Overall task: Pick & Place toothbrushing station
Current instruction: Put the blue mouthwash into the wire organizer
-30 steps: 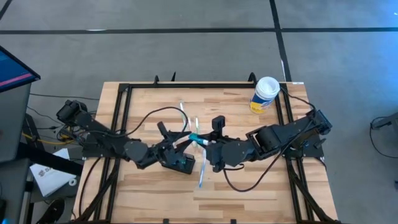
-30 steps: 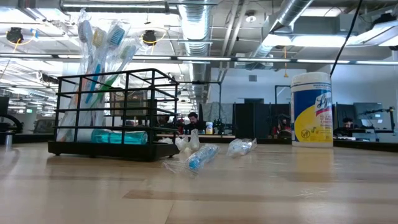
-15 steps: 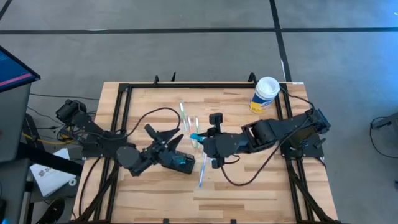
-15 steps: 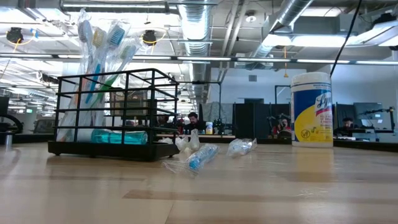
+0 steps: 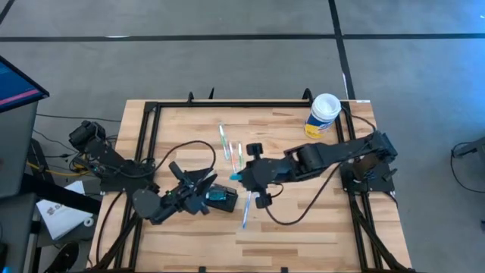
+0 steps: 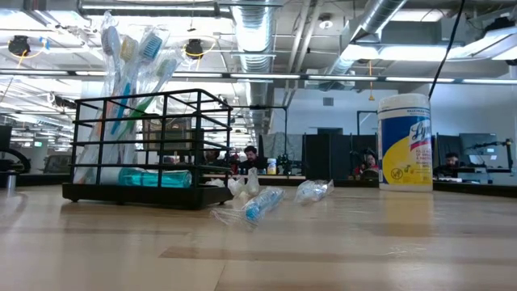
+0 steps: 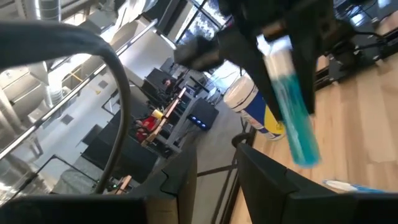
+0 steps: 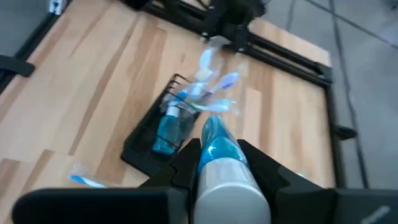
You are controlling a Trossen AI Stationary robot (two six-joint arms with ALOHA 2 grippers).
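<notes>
Station first: where does it lie?

The toothbrushing station (image 5: 220, 199), one black wire holder, sits left of centre in the high view, on the table (image 5: 303, 227). Its long axis runs roughly left to right.

Which arm is nearer?

The left gripper (image 5: 195, 184), I judge. It hangs just beside the station's left end, fingers spread and empty. The right gripper (image 5: 242, 176) hovers just up and right of the station, clenched on a blue-and-white tube (image 8: 221, 158), so the station lies down and left of it.

Counts?

One station with several toothbrushes standing in it, and one tube in the gripper. Four loose wrapped toothbrushes (image 5: 245, 213) lie on the wood. One canister (image 5: 323, 114) stands well apart at upper right.
</notes>
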